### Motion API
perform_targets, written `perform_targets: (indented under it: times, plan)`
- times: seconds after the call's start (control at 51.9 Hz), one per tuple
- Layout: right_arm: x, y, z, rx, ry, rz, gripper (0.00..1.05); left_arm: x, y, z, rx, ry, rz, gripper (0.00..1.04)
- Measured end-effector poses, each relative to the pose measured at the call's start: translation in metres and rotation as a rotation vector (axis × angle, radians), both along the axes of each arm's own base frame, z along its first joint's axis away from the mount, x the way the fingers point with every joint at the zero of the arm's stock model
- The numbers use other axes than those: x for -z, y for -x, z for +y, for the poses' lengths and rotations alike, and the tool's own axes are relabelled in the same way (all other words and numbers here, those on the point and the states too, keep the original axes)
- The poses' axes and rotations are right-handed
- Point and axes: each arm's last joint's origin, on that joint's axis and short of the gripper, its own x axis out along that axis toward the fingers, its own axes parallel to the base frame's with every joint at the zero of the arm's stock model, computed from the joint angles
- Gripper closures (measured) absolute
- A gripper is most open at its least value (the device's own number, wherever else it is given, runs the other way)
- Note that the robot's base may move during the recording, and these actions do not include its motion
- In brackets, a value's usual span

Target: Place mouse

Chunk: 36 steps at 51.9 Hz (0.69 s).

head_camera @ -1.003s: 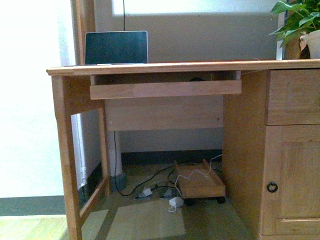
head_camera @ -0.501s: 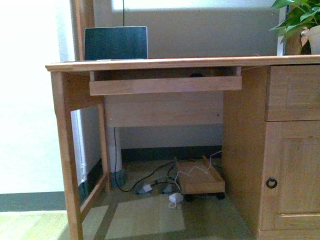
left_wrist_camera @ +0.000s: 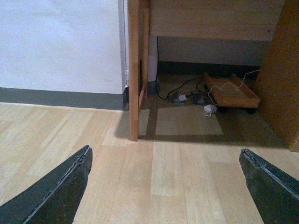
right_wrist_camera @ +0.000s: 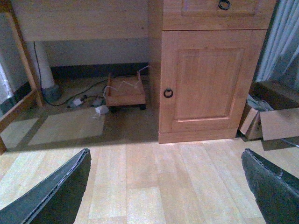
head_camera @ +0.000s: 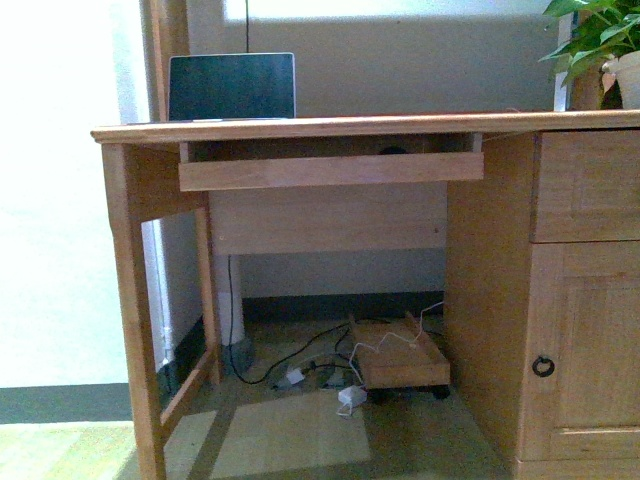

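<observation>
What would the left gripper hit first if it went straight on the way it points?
Most likely the wood floor short of the desk, beside its front leg: the open left gripper tilts downward. Depth is unclear, so the leg might come first.

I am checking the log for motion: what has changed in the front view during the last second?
Only the camera's view shifted: the desk, laptop and plant show slightly higher than one second ago, with no shift in the last half second. Nothing was taken or let go; left gripper and right gripper are open, empty.

Front faces desk (head_camera: 350, 128), all share trolley (head_camera: 400, 362)
</observation>
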Motion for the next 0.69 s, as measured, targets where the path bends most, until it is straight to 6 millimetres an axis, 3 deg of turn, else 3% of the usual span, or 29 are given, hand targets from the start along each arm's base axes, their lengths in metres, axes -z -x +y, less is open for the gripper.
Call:
perform_targets:
  times: [0.694]
  plan:
    - [0.0000,0.0000,0.0000,0.000,0.000,0.000,0.07,0.0000,0.0000,0.0000,0.000,0.000,0.000,0.08]
